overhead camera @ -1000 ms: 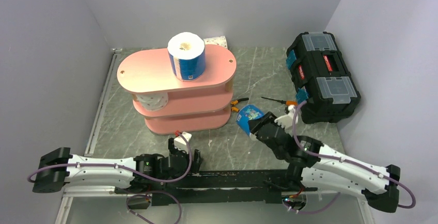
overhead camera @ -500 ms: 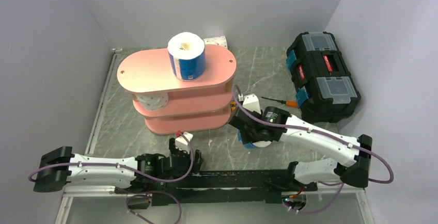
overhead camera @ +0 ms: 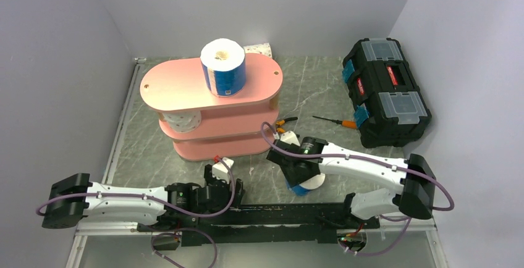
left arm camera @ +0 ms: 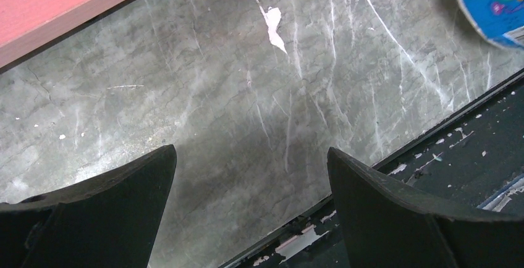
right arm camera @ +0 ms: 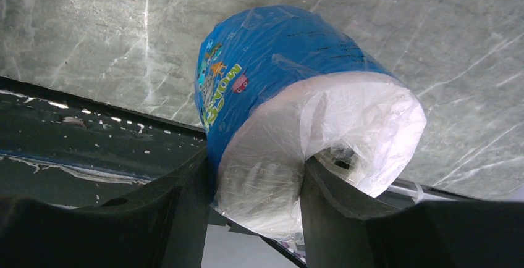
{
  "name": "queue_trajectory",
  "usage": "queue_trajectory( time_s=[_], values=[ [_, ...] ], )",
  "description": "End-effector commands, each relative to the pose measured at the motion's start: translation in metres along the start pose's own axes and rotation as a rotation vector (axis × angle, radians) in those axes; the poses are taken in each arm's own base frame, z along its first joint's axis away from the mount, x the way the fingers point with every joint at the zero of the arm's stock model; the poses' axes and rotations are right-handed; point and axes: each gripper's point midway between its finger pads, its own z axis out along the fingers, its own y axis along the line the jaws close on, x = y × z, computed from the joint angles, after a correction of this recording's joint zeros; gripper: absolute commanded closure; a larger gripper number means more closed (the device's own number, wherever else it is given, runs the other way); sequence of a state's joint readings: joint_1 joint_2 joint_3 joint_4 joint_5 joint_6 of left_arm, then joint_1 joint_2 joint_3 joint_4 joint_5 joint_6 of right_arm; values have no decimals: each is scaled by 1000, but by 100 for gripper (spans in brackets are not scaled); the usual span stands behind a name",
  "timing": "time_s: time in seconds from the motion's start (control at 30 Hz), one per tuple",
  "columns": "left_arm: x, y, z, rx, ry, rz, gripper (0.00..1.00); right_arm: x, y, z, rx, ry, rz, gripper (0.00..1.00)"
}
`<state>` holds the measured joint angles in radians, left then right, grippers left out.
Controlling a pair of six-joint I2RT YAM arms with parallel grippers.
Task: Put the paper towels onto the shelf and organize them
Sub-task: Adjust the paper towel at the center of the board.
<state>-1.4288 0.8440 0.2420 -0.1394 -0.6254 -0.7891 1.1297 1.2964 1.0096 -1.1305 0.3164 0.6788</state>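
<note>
Right pincer (right arm camera: 256, 188), clenched on the plastic-covered end of a blue-wrapped roll (right arm camera: 290, 83), carries it just above the surface (overhead camera: 309, 89), near the front rail and off the right end of the shelf (overhead camera: 173, 86). Gripping the end leaves the roll's length projecting ahead of the fingers, which probably suits sliding it endwise into a tier. One finger sits inside the core.

Parts, largest first:
- Surface: grey marbled slab bearing everything.
- Shelf: pink, three oval boards on wooden posts, set left of centre within reach of both arms.
- Toolbox (overhead camera: 386, 92): black, at the right wall, well apart from the shelf and no part of the task.
- Second blue-wrapped roll (overhead camera: 223, 67): upright on the top board, on its flat end so it will not wander.
- Speckled roll (overhead camera: 181, 120): on the middle tier, left end.
- Pale roll (overhead camera: 259, 49): behind the shelf, partly hidden, not yet shelved.
- Left pincer (left arm camera: 250, 157): released, jaws wide, low over bare surface before the bottom board, grasping nothing.
- Pliers (overhead camera: 285, 121) and screwdriver (overhead camera: 337, 120): loose between shelf and toolbox.
</note>
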Motion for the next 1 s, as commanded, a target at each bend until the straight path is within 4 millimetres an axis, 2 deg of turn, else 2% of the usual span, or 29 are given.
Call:
queue_trajectory(
  time_s=[0.0, 0.07, 0.17, 0.23, 0.33, 0.43, 0.53, 0.57, 0.63, 0.73, 0.87, 0.97],
  values=[
    [-17, -17, -2, 37, -31, -21, 1, -7, 15, 5, -39, -28, -28, 61],
    [-18, -18, -1, 37, -32, -19, 1, -5, 17, 7, -39, -19, -37, 54],
    [-17, -18, -1, 35, -30, -19, 1, -7, 15, 4, -20, -27, -34, 35],
    [-16, -18, -1, 35, -29, -20, 1, -12, 12, -5, -11, -52, -22, 25],
    [-16, -18, 0, 42, -30, -19, 1, -23, 10, -30, -48, -110, 11, 12],
    [-16, -19, 0, 45, -32, -20, 1, -34, 2, -56, -78, -181, 64, 8],
    [-16, -19, 0, 45, -33, -22, 1, -41, -23, -71, -47, -264, 169, 8],
    [-16, -19, 0, 46, -33, -22, 1, -43, -31, -70, -48, -282, 215, 8],
    [-15, -21, 1, 49, -31, -19, 1, -34, -46, -49, -60, -236, 284, 10],
    [-15, -21, 1, 47, -25, -15, 1, -25, -55, -23, -119, -195, 375, 12],
    [-13, -20, 1, 49, -23, -22, 1, -30, -59, -22, -130, -209, 453, 13],
    [-13, -18, 0, 46, -28, -28, 1, -20, -61, -8, -111, -170, 527, 13]
  ],
)
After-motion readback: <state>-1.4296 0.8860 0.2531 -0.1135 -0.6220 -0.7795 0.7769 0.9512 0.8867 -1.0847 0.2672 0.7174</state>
